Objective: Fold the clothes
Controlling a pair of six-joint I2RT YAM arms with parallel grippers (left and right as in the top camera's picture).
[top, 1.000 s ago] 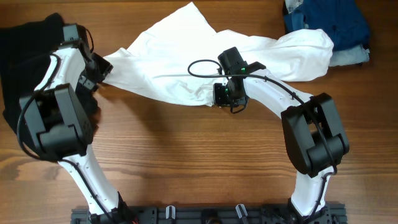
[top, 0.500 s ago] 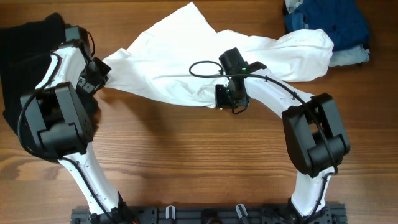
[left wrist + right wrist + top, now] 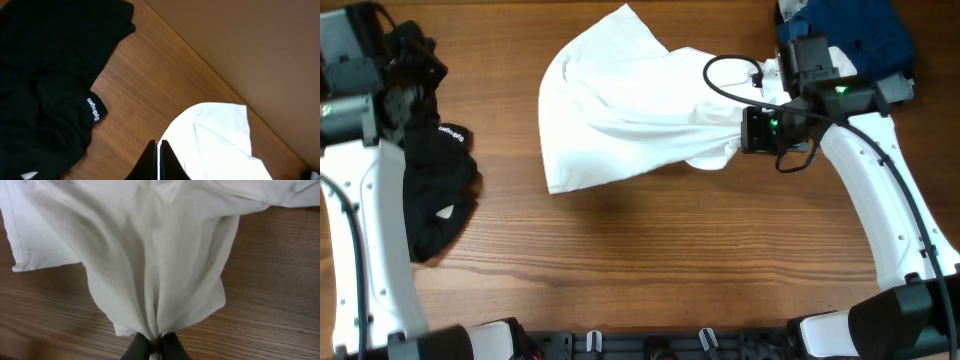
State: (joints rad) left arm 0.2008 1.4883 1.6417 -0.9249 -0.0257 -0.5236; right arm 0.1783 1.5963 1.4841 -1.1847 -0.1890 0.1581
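Brown wooden table (image 3: pixel 620 270) fills the overhead view. At far left a black garment (image 3: pixel 440 200) lies heaped (white lettering on one fold). The left gripper (image 3: pixel 157 150) hangs above it, fingers pressed together on nothing; a second ago it was at the left edge of the white shirt (image 3: pixel 620 130). That shirt now sits bunched in the middle, pulled rightward, its right end pinched by the right gripper (image 3: pixel 155 345). Blue clothes (image 3: pixel 855 35) lie in the far right corner.
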